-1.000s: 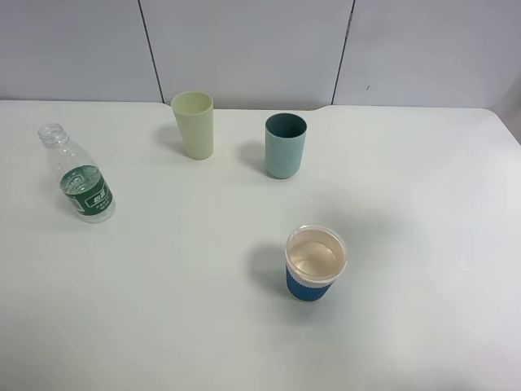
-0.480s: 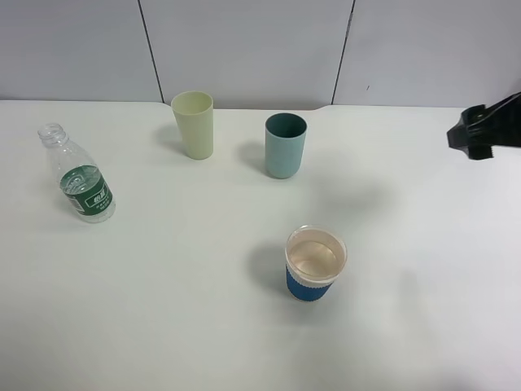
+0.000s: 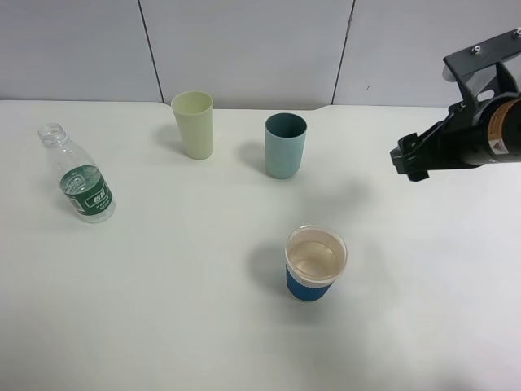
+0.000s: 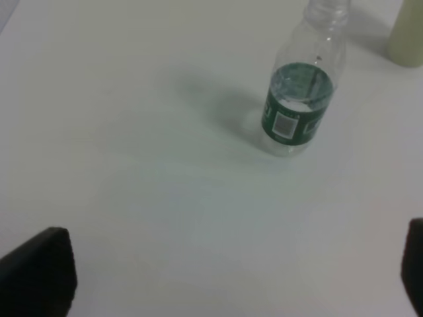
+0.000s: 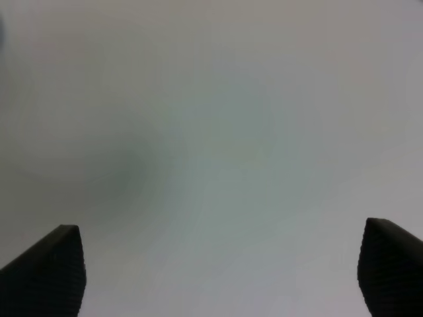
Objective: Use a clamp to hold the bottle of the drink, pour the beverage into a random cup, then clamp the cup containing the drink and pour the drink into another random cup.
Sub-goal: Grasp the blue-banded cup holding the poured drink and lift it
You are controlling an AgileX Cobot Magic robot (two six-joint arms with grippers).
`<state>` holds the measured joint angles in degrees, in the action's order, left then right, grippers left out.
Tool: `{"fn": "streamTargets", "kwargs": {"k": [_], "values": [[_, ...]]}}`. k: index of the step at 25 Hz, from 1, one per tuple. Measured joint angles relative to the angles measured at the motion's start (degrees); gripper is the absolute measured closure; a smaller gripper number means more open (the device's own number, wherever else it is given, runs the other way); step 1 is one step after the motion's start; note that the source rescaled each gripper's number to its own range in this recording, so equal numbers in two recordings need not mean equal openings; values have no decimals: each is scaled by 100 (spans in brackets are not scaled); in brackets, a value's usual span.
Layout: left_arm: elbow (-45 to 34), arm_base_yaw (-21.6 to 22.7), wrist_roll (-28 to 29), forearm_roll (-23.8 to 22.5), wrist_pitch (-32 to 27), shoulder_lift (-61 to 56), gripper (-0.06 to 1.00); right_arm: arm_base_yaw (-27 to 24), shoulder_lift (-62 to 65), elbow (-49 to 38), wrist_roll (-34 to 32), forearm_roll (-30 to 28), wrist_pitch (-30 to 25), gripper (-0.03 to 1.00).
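We see the right gripper (image 3: 409,160) beyond the paper cup (image 3: 316,263), to its right, jaws apart and empty; the left gripper (image 4: 228,271) is wide too.

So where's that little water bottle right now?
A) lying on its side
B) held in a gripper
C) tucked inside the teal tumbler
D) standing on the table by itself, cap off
D: the bottle stands on the table with its mouth uncapped and nothing touching it; the right gripper hangs well off to its right.
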<state>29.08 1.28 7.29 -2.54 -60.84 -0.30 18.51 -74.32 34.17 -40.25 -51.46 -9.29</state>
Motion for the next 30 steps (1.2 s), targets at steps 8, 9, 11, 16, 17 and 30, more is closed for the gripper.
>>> {"fn": "streamTargets", "kwargs": {"k": [8,9,11,16,17,30], "values": [[0,0,0,0,0,0,-5,0,-6,-454,-463,-467,1218,48],[0,0,0,0,0,0,-5,0,-6,-462,-463,-467,1365,48],[0,0,0,0,0,0,-5,0,-6,-474,-475,-467,1606,48],[0,0,0,0,0,0,-5,0,-6,-485,-504,-520,2000,48],[0,0,0,0,0,0,-5,0,-6,-485,-504,-566,2039,48],[0,0,0,0,0,0,-5,0,-6,-485,-2009,-3179,3553,48]]}}
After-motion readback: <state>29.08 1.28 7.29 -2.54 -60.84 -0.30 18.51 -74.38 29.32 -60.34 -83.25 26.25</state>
